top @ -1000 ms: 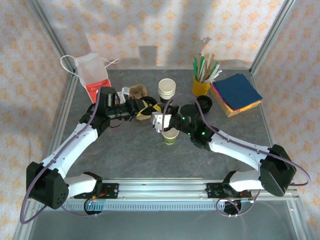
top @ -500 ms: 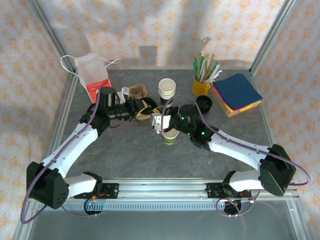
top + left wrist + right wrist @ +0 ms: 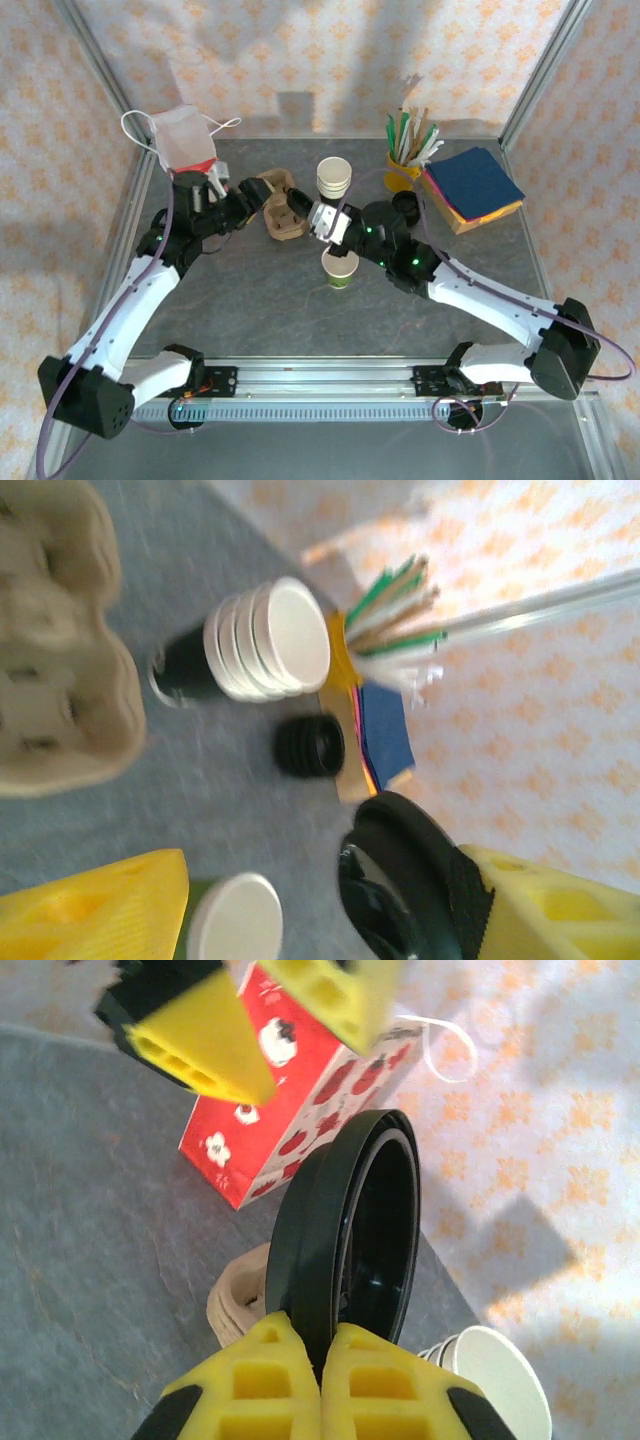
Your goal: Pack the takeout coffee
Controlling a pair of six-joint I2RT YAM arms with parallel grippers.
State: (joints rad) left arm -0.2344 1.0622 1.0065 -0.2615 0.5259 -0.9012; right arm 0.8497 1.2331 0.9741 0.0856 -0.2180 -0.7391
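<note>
The right tool (image 3: pixel 328 1345) is clamped on the rim of a black round plastic lid (image 3: pixel 350 1220). The left tool (image 3: pixel 258 200) stands wide and empty at 9 o'clock of that lid. The takeout coffee (image 3: pixel 340 268), a small pale disposable paper cup, stands upright on the grey counter (image 3: pixel 250 300) at 6 o'clock of the right tool.

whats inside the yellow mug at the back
Green, white and wooden sticks stand in the yellow mug, fanning out above its rim. Their lower ends and the mug's bottom are hidden by its wall.
</note>
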